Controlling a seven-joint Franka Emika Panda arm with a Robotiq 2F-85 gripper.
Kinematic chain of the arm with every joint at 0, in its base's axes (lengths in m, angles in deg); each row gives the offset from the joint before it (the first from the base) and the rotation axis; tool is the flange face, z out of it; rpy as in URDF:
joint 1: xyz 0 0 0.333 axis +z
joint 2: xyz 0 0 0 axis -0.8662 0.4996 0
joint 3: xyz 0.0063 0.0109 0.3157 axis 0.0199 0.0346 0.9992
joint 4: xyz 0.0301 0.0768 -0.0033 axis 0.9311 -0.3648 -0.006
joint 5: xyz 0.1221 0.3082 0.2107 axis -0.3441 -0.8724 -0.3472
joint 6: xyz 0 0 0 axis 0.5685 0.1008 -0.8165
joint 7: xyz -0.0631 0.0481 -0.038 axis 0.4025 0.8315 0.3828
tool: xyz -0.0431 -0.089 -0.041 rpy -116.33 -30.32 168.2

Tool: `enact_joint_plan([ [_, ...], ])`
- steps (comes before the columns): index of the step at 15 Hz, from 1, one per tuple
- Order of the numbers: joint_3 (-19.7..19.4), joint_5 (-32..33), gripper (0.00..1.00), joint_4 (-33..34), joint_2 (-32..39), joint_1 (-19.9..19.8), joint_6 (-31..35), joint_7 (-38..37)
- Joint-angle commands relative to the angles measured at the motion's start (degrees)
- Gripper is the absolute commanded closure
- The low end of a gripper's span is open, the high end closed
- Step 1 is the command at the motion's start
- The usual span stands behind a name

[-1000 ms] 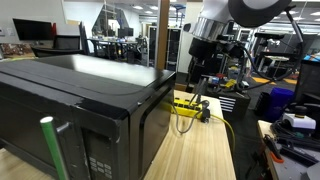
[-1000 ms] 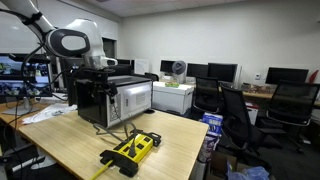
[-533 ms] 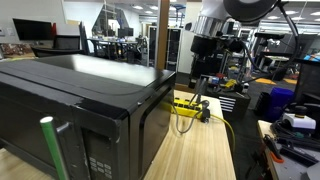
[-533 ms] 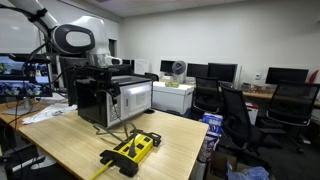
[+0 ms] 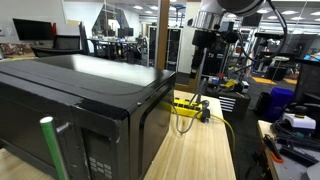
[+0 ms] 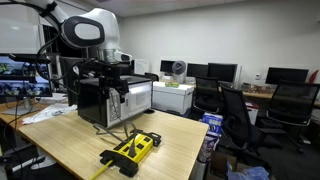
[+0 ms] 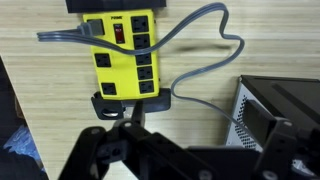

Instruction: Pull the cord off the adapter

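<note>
While the arm (image 6: 90,30) hangs above it, the wooden table (image 6: 62,135) carries two items. Black microwave (image 5: 80,100): the largest item, on the far left part of the table in an exterior view (image 6: 115,100), back side towards the table's open area. Adapter (image 6: 133,150): yellow, flat on the wood near the table's near edge, well apart from the microwave; the wrist view shows its row of dark sockets (image 7: 125,55). Grey cord (image 7: 205,25): loops out to the right of the adapter and curls back. Dark plug (image 7: 113,102): at the adapter's near end; seating unclear. Gripper (image 7: 128,135): above the table between the adapter and the microwave, holding nothing visible; its jaws stand fully open.
</note>
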Motion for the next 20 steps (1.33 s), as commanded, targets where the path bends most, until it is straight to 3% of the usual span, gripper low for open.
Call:
enact_joint_plan([
  [1, -1.2, -1.1, 0.0, 2.9, 2.0, -1.2, -2.5, 1.6],
  [12, -6.5, -7.6, 0.0, 9.5, 7.9, -5.6, -2.2, 11.6],
  [20, -6.6, -13.5, 0.0, 15.2, 14.4, -10.2, -3.2, 17.0],
])
